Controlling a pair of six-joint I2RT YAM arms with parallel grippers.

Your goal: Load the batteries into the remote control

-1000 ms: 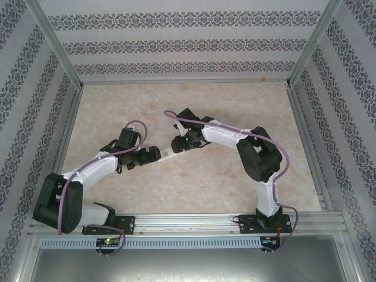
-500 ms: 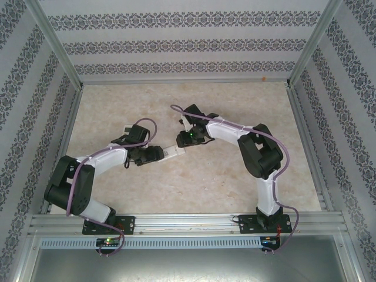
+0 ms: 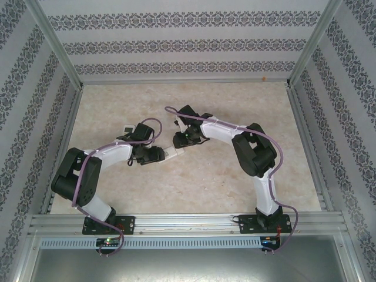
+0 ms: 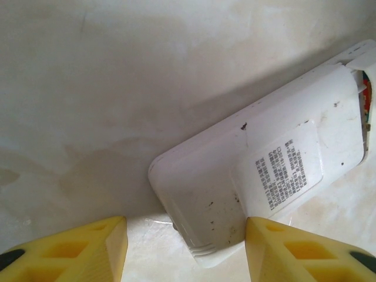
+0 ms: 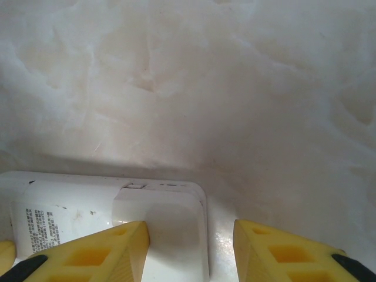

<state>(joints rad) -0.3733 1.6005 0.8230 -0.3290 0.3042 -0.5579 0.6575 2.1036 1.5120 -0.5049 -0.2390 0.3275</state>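
Here the white remote control (image 4: pixel 252 170) lies label-side up on the marbled table (image 4: pixel 117 88), between the two arms. The left gripper (image 4: pixel 185 235) straddles one end with its jaws apart, one side against the remote's edge and the other clear of it. The right gripper (image 5: pixel 191 235) is spread at the opposite end, over the battery cover (image 5: pixel 161 211). A reddish sliver (image 4: pixel 368 94) shows at the cover's edge, too small to identify.

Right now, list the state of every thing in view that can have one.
remote control: lying back up on the table, label showing.
battery cover: on the remote's end; whether it is latched, cannot tell.
battery: reddish sliver at the cover's edge, apparently inside the remote.
left gripper: open, straddling the remote's plain end.
right gripper: open, over the cover end.
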